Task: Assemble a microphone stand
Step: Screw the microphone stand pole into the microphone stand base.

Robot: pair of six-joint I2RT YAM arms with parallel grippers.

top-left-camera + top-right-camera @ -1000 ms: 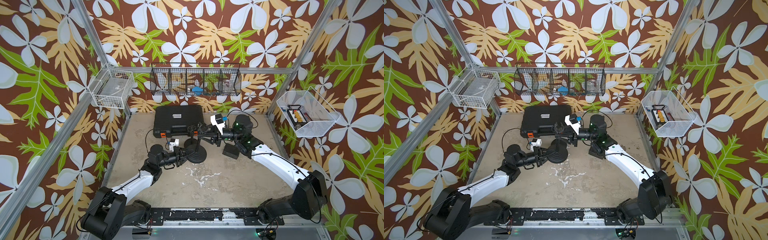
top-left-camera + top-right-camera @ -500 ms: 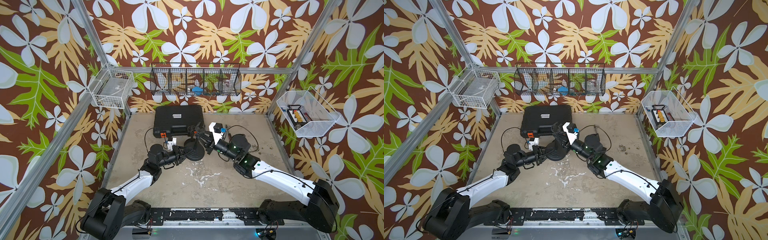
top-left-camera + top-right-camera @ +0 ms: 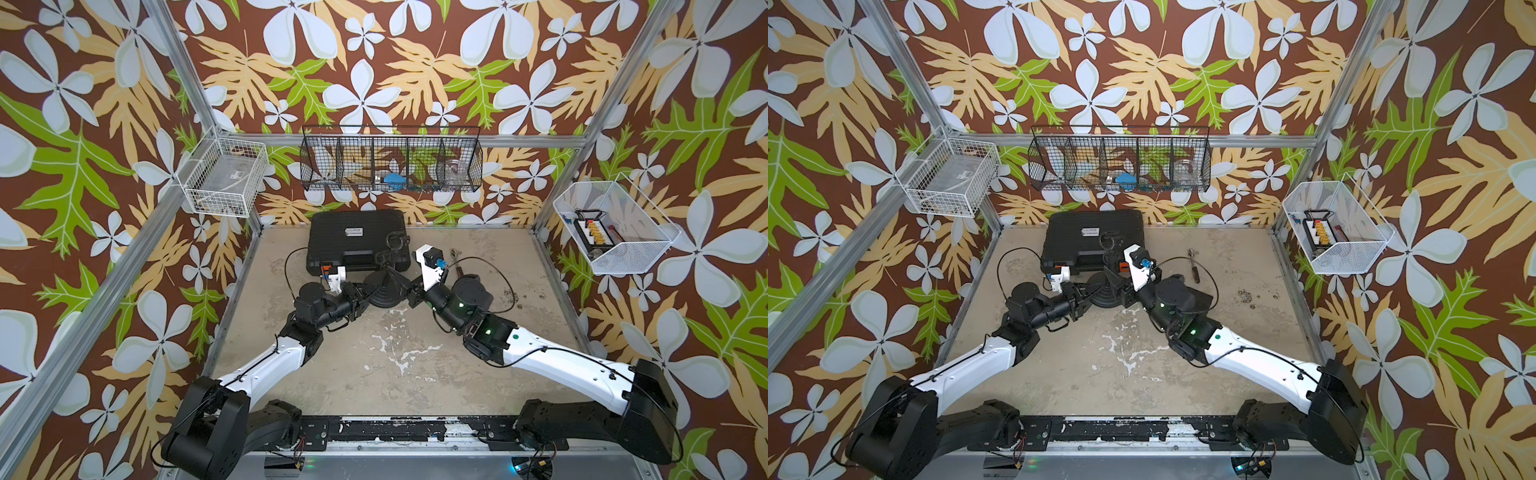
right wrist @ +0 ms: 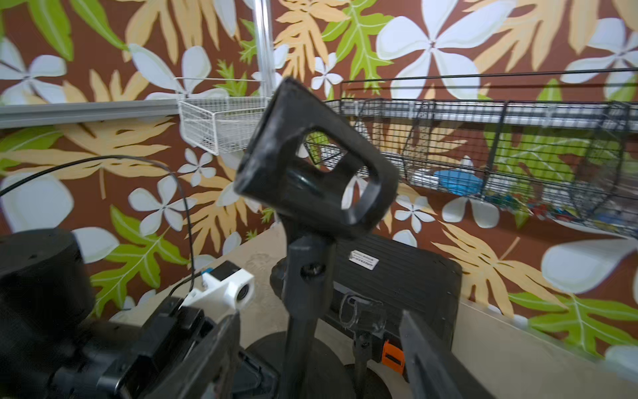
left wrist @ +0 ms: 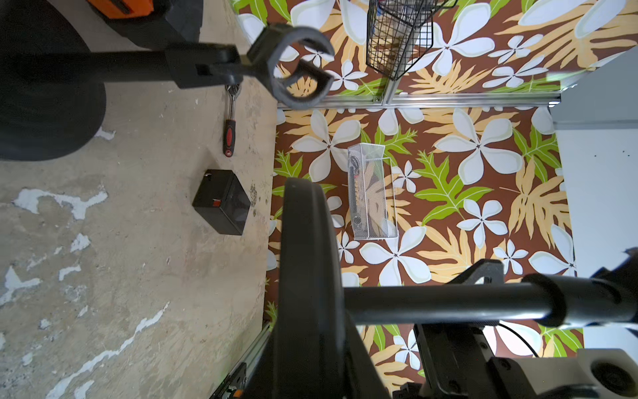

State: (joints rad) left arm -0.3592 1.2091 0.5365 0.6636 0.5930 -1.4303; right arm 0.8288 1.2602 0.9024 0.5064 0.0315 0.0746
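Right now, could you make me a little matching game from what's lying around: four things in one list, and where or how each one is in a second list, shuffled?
Things:
1. case
2. wrench
3. blue object
4. small box

Places or looks:
A. inside the black wire basket on the back wall
B. red handle, lying on the table
C. black, on the table near the wrench
D. large and flat, orange latch, at the back of the table

Pairs: 1-D, 2-B, 3-A, 4-C.
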